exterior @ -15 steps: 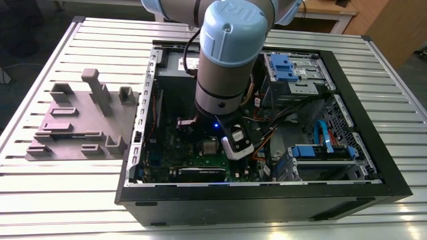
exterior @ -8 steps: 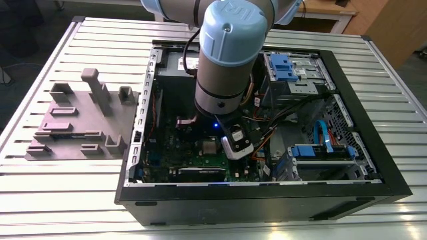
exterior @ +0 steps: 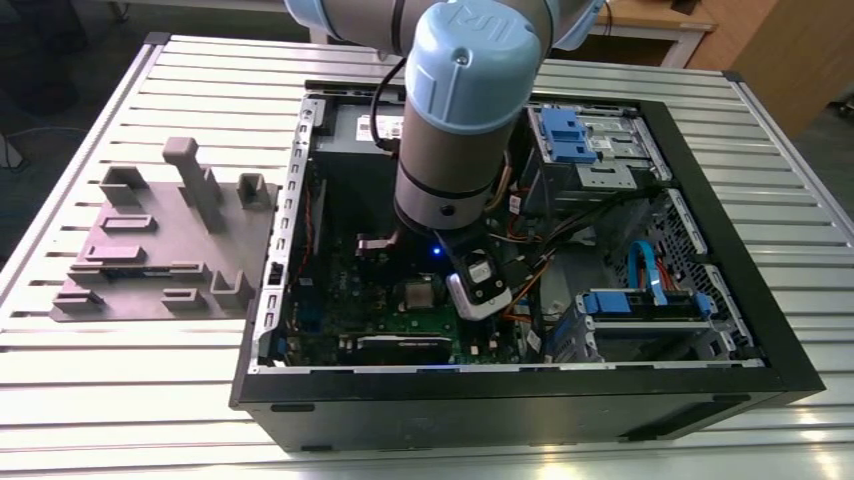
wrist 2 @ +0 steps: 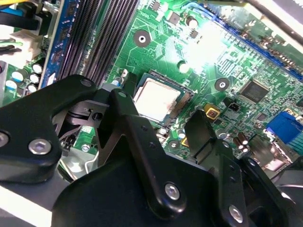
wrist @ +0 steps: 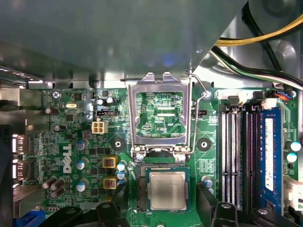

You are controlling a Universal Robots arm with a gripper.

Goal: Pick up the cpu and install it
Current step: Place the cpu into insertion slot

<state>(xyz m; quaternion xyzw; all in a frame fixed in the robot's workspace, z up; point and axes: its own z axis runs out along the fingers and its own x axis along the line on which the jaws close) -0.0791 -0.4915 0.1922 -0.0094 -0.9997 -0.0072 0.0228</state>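
Cpu lying off-centre on its socket, gripper spread wide around it.
In the exterior view a grey holder [exterior: 147, 250] lies at nine o'clock from the open computer case [exterior: 534, 400], which holds the motherboard [exterior: 334, 290] and, toward three o'clock, blue drive bays [exterior: 641, 305]. The gripper [wrist: 161, 201] stands open, with its fingers [wrist: 206, 203] either side of the cpu [wrist: 166, 190]. The cpu rests off-centre on the socket [wrist: 140, 189] with the retaining frame [wrist: 134, 113] flipped up. Unclamped, the cpu could tilt if a finger brushes it, bending pins. Loose cables [wrist: 265, 33] might snag the arm.
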